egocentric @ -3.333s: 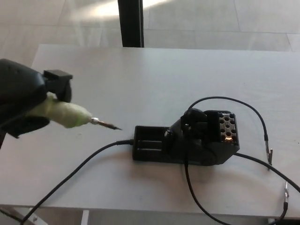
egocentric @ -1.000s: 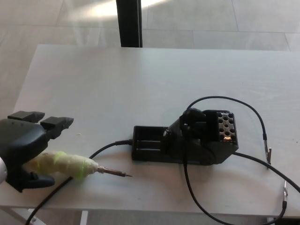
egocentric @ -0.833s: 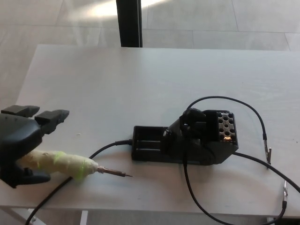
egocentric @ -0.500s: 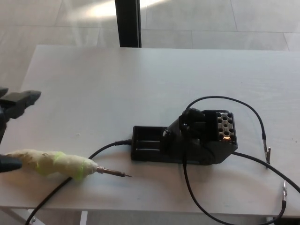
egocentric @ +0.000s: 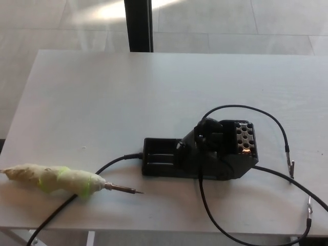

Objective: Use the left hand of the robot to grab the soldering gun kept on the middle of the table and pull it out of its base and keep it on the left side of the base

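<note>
The soldering gun [egocentric: 56,179] lies flat on the white table [egocentric: 128,92], near the front left edge. Its handle is wrapped in pale yellow-green padding and its metal tip [egocentric: 124,189] points right, toward the base. The black base [egocentric: 202,154] stands in the middle of the table, to the right of the gun and apart from it. Neither of my hands shows in the head view.
A black cable [egocentric: 82,197] runs from the base's left end past the gun to the table's front edge. More black cables [egocentric: 266,115] loop right of the base, ending in small clips [egocentric: 292,166]. A dark post [egocentric: 138,25] stands behind the table.
My left hand let go of the soldering gun and drew back off the left edge of the picture. The gun stays lying where it was set down.
</note>
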Robot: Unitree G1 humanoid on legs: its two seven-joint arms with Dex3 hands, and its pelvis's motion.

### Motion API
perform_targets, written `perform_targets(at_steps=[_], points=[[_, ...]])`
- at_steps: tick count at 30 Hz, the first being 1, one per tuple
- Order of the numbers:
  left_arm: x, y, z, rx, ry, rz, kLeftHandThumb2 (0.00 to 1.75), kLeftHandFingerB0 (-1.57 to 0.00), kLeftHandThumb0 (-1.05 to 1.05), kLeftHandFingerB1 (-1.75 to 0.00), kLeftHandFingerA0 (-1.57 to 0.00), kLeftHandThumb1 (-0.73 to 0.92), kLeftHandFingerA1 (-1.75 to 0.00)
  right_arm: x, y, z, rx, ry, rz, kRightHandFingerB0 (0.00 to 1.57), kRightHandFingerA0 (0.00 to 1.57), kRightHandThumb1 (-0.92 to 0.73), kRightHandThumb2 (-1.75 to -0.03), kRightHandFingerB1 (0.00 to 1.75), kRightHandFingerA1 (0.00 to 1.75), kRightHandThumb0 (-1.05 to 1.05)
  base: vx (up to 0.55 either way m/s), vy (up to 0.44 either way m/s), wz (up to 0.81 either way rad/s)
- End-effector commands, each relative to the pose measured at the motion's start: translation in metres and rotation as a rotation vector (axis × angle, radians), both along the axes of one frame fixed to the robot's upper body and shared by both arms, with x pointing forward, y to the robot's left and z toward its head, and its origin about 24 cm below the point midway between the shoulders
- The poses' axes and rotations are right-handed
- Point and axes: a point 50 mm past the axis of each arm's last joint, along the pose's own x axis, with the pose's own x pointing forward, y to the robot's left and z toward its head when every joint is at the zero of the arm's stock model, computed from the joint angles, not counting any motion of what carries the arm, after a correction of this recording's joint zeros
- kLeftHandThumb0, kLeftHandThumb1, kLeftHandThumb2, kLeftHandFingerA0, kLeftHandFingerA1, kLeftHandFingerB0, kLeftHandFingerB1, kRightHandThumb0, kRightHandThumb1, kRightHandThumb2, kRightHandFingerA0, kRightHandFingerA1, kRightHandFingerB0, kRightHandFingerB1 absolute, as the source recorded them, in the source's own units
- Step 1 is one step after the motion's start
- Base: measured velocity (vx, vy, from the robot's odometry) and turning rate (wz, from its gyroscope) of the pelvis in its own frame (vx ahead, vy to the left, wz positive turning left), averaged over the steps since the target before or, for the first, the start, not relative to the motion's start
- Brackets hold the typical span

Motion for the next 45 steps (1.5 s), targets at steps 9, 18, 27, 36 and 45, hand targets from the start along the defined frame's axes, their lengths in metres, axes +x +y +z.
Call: perform_targets(at_steps=[9, 18, 27, 36, 45], points=[[-0.133, 0.053, -0.202, -1.048, -0.118, 1.036, 0.85, -0.05, -0.57, -0.50, -0.16, 0.66, -0.60, -0.023, 0.009, -0.031, 0.074, 0.044, -0.049, 0.55, 1.57, -0.78, -0.77, 1.34, 0.93, -1.05, 0.00, 0.000, 0.00], [-0.104, 0.046, -0.185, -0.948, -0.095, 0.976, 0.62, -0.21, -0.54, -0.47, -0.34, 0.77, -0.63, -0.038, 0.008, -0.039, 0.089, 0.069, -0.080, 0.31, 1.55, -0.79, -0.77, 1.40, 0.86, -1.05, 0.00, 0.000, 0.00], [-0.152, 0.043, -0.230, -1.202, -0.001, 1.157, 0.60, -0.42, -0.49, -0.53, -0.49, 0.67, -0.67, -0.058, 0.008, -0.049, 0.047, 0.251, -0.021, 0.00, 0.26, -0.76, -0.84, 0.65, 1.75, -1.05, 0.00, 0.000, 0.00], [-0.172, 0.058, -0.218, -1.219, -0.122, 1.205, 0.61, -0.35, -0.57, -0.50, -0.54, 0.68, -0.65, -0.070, 0.002, -0.037, -0.007, 0.305, 0.010, 0.00, 0.45, -0.77, -0.82, 0.62, 1.60, -1.05, 0.00, 0.000, 0.00], [-0.176, 0.057, -0.218, -1.237, -0.107, 1.194, 0.59, -0.30, -0.55, -0.50, -0.49, 0.67, -0.63, -0.078, -0.003, -0.038, 0.110, 0.244, -0.124, 0.00, 0.43, -0.82, -0.76, 0.59, 1.60, -1.05, 0.00, 0.000, 0.00]])
